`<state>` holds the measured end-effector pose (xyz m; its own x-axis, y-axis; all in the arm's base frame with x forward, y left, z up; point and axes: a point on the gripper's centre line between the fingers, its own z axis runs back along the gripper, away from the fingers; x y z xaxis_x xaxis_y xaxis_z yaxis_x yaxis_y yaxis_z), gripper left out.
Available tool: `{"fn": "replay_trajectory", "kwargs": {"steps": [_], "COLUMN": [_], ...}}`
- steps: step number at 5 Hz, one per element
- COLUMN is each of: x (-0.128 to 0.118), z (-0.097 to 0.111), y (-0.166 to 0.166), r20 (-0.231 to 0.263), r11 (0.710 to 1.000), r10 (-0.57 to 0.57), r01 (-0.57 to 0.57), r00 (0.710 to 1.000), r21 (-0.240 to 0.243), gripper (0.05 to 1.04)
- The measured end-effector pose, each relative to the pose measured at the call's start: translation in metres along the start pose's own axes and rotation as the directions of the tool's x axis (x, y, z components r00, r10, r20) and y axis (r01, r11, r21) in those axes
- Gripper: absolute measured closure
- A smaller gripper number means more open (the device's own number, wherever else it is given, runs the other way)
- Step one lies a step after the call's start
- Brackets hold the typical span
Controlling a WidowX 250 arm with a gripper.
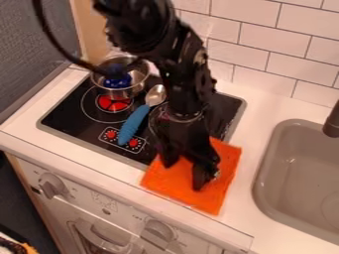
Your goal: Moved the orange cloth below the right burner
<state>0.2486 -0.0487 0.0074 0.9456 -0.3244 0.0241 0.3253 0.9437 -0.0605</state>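
The end effector (184, 174), seemingly gripping, is down on the orange cloth (174, 183) near the tabletop (246, 213) front edge.

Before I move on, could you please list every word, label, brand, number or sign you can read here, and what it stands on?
No text can be read.
Oven front, between the knobs: faint print, too small to read.
Stovetop, outlined control area: small marks around two red dots, too small to read.
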Motion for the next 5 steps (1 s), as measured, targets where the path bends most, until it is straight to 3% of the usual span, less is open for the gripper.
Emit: {"fn": "replay_trajectory", "kwargs": {"steps": [2,3,4,5], "x": [0.007,0.016,0.01,0.003], "z": [0.007,0.044,0.064,0.068], "y": [-0.001,-0.008,-0.014,-0.013], "r20": [0.021,0.087,0.082,0.056], "r11": [1.0,0.999,0.996,0.994], "r10": [0.0,-0.016,0.008,0.023], "r01": [0.0,0.013,-0.015,-0.029], "r00": [1.0,0.996,0.997,0.998], "r21": [-0.008,0.037,0.085,0.107], "gripper": [0.083,0.083,0.083,0.083]}}
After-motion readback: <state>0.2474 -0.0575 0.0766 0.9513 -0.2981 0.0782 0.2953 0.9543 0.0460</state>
